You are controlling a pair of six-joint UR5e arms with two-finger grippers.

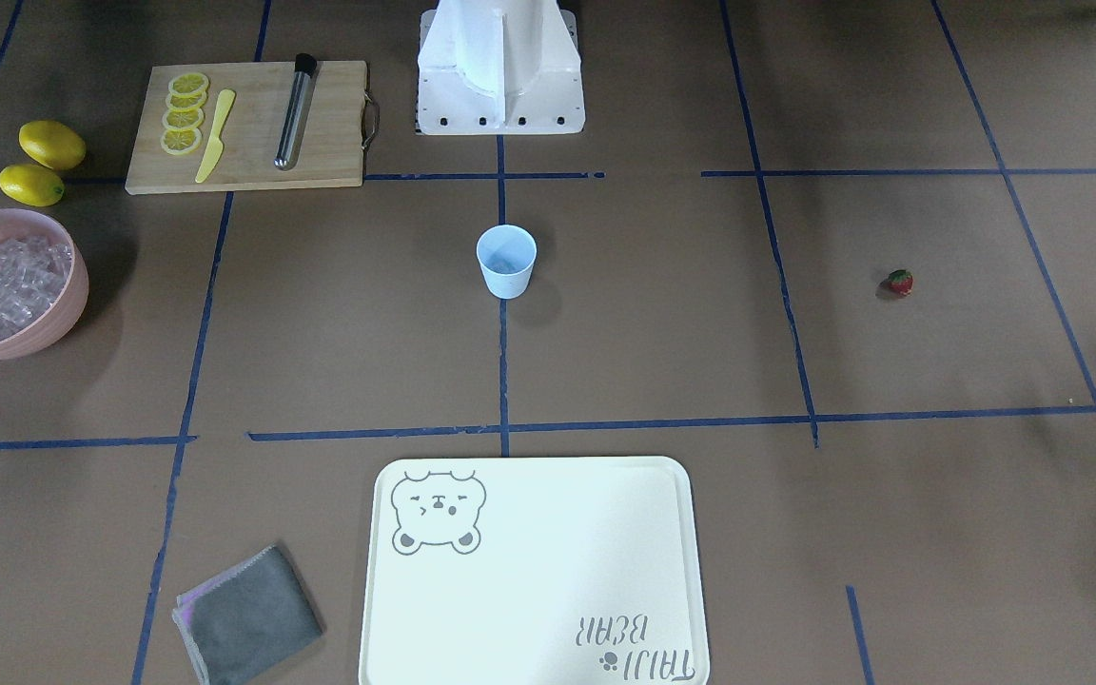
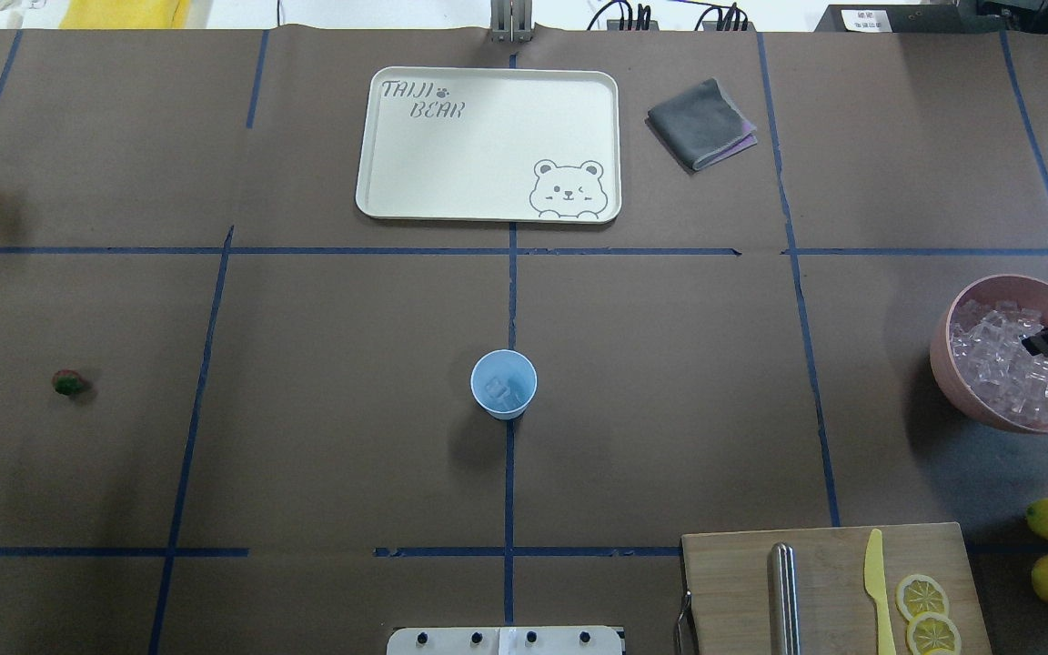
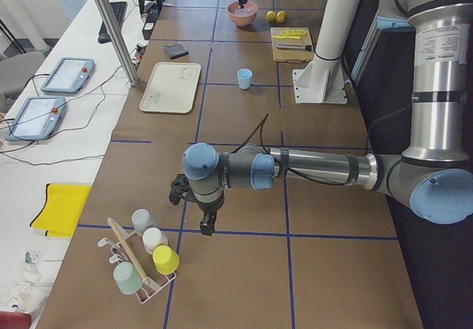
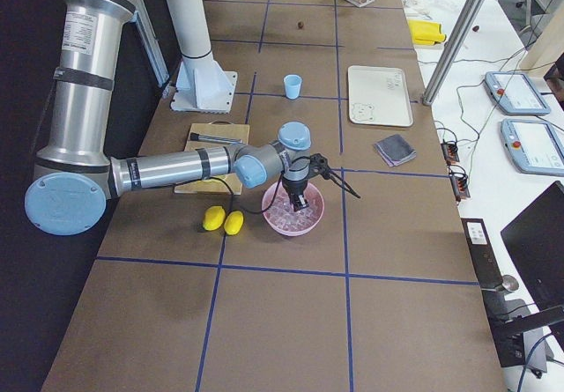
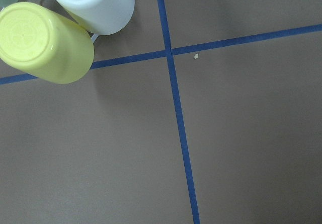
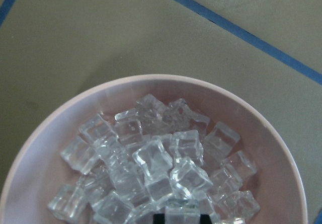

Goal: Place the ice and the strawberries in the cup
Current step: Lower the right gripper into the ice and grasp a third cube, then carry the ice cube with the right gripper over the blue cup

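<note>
The light blue cup (image 1: 506, 262) stands upright at the table's middle, and the overhead view (image 2: 504, 384) shows ice cubes inside it. The ice (image 6: 161, 168) is heaped in a pink bowl (image 2: 952, 364). My right gripper (image 2: 1033, 346) reaches down into that heap (image 1: 6, 285). Its fingertips (image 6: 177, 219) show close together at the wrist view's bottom edge, against a cube. The red strawberry (image 1: 900, 282) lies alone on the table's far left side (image 2: 67, 383). My left gripper (image 3: 205, 225) hangs over bare table far from the cup; I cannot tell if it is open.
A white bear tray (image 2: 488, 146) and a grey cloth (image 2: 701, 123) lie beyond the cup. A cutting board (image 1: 248, 128) holds lemon slices, a yellow knife and a metal tube. Two lemons (image 1: 44, 162) lie by the bowl. A rack of upturned cups (image 5: 45, 43) is near the left gripper.
</note>
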